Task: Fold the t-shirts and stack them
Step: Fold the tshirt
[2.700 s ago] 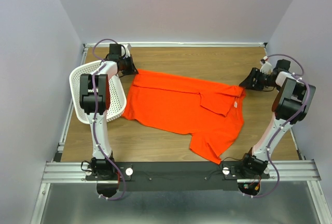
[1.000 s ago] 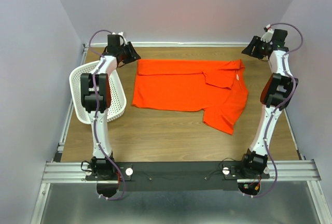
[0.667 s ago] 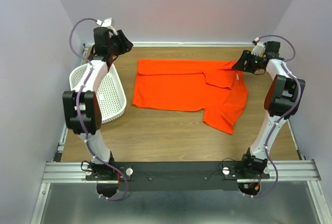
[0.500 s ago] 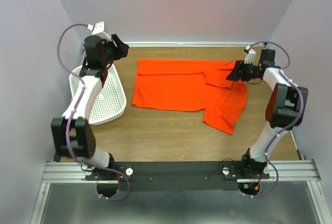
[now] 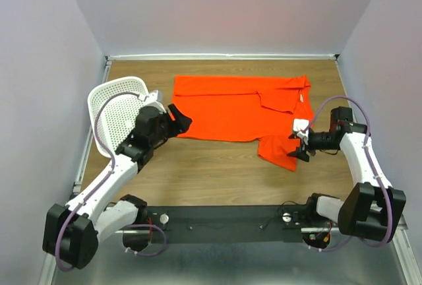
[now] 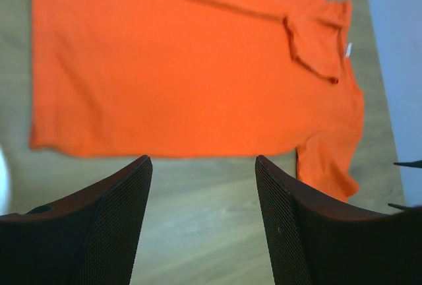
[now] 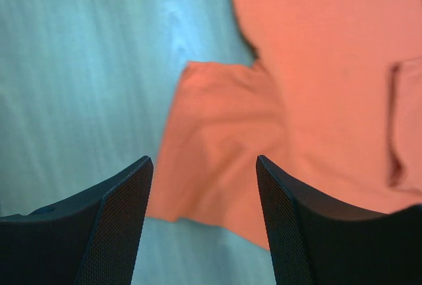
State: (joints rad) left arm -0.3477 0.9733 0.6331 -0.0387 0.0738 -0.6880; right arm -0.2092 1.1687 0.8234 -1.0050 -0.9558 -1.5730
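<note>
Now you have let go and pulled back: left gripper (image 5: 179,121) and right gripper (image 5: 300,141) gape empty, and the t-shirt (image 5: 231,108) lies spread across the far table (image 5: 217,169), ready for folding.

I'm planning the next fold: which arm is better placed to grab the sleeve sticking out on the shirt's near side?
Right. The right gripper hangs open beside that sleeve, which fills its wrist view; the left gripper is at the opposite near corner of the t-shirt.
</note>
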